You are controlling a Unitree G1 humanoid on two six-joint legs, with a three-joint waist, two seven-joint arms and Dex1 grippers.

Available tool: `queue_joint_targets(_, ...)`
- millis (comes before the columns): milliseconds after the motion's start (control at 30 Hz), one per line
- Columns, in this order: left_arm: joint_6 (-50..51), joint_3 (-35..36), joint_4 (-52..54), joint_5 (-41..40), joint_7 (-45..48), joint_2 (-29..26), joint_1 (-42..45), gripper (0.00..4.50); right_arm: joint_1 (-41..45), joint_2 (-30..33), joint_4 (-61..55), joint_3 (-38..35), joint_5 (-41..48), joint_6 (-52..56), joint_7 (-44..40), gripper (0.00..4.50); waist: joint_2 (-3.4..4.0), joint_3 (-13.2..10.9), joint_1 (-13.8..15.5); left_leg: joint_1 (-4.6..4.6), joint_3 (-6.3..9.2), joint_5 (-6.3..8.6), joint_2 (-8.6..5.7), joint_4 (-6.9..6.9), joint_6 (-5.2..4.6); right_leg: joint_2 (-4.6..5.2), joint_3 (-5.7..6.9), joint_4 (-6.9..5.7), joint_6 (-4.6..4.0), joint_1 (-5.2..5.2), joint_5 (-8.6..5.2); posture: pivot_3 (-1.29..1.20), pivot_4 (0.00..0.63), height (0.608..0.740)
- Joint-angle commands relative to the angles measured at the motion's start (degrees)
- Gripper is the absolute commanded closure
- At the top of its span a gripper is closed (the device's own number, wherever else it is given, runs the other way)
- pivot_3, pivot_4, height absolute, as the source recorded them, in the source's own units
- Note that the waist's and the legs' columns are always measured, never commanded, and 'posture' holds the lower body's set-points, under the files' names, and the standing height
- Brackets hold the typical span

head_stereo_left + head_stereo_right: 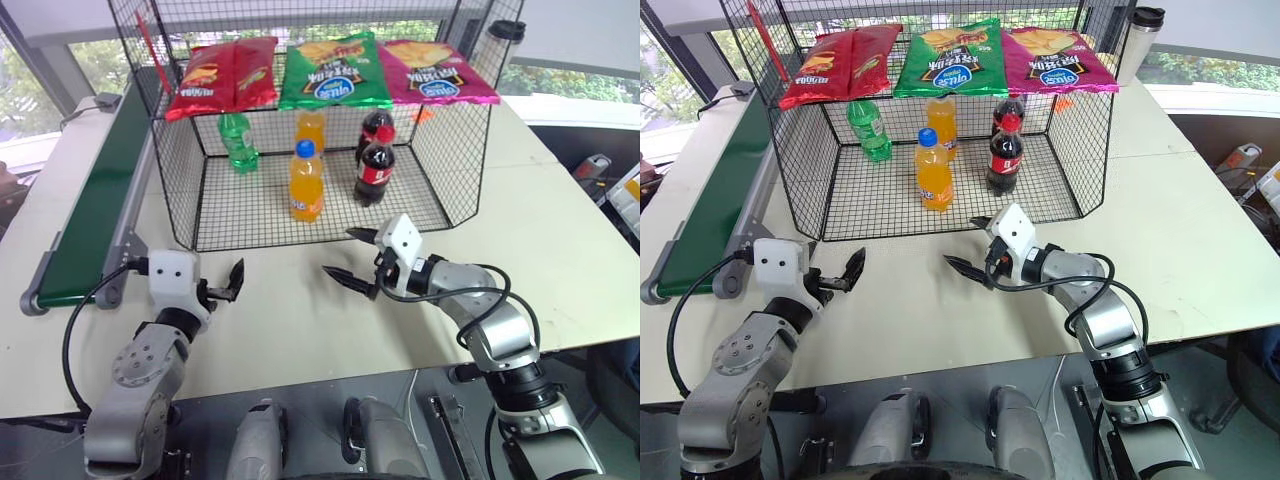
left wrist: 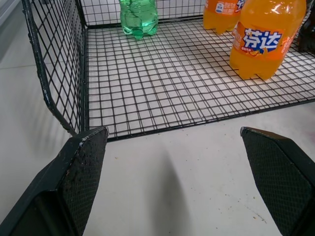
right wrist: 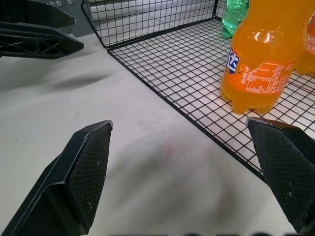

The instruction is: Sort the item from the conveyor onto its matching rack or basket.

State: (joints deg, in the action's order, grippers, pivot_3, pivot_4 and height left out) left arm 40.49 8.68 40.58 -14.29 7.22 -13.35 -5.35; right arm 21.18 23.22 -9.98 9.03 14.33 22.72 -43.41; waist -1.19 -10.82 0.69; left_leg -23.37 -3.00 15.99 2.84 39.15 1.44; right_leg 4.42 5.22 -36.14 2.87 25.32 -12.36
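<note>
The conveyor [image 1: 90, 190] runs along the table's left side, and the stretch of its dark green belt that I see is bare. The black wire-mesh cage [image 1: 175, 190] stands behind both grippers with its open front toward me. A green soda bottle [image 1: 238, 140] stands at its back left; its cap is tucked under the chip bags, so I cannot tell whether it is the item. My left gripper [image 1: 228, 282] is open over the bare table before the cage's left front corner. My right gripper [image 1: 342, 252] is open too, near the cage's front edge, holding nothing.
Two orange soda bottles [image 1: 306, 185] and two cola bottles [image 1: 375, 170] stand on the cage floor. Red [image 1: 222, 75], green [image 1: 335, 70] and magenta [image 1: 435, 70] chip bags lie on its top. A tumbler [image 1: 1137, 40] stands at the back right.
</note>
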Motion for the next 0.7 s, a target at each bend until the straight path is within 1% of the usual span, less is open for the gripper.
queue_joint_targets(33,-1.7,0.0,1.6,0.2,-0.1,0.0,-0.3,0.04,0.8,-0.4,-2.2,-0.2,0.7,-0.8,0.0,0.00,0.00,0.0,0.0,0.00,0.00,0.00,0.00,0.00,0.00,0.00,0.00,0.00,0.00,0.00,0.00,0.00,0.150,0.740)
queue_joint_targets(700,-1.2,-0.3,1.4,0.0,0.3,-0.7,-0.3,0.04,0.6,0.1,-2.9,-0.1,1.2,0.0,-1.1,0.00,0.00,0.0,0.0,0.00,0.00,0.00,0.00,0.00,0.00,0.00,0.00,0.00,-0.01,0.00,0.00,0.00,0.150,0.740)
